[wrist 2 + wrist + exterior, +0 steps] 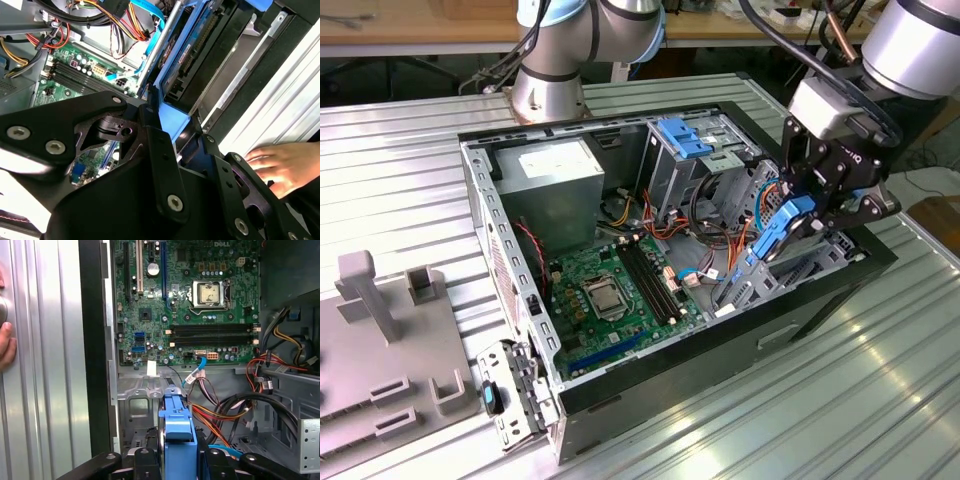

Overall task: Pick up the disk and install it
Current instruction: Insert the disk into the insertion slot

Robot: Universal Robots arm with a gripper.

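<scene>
1. In the exterior view, the gripper (pixel 817 212) hung over the right end of the open computer case (pixel 510 262), its jaws closed on the disk (pixel 783 226).
2. The disk stood on edge and tilted, its bright blue carrier frame pinched between the black fingers (pixel 840 205). Its lower end reached down by the metal drive bay (pixel 760 285) at the exterior view's right; whether it touched the bay could not be told.
3. In the first wrist view, the disk (pixel 178 432) showed edge-on between the fingers, with the green motherboard (pixel 190 300) beyond it.
4. In the second wrist view, the disk (pixel 176 127) ran away from the gripper, just beside the case's black side wall.
5. A person's hand (pixel 277 167) rested on the ribbed metal table (pixel 410 180), just outside that wall.
6. A grey fixture (pixel 380 330) sat on the table at the exterior view's left, well apart from the gripper.
</scene>
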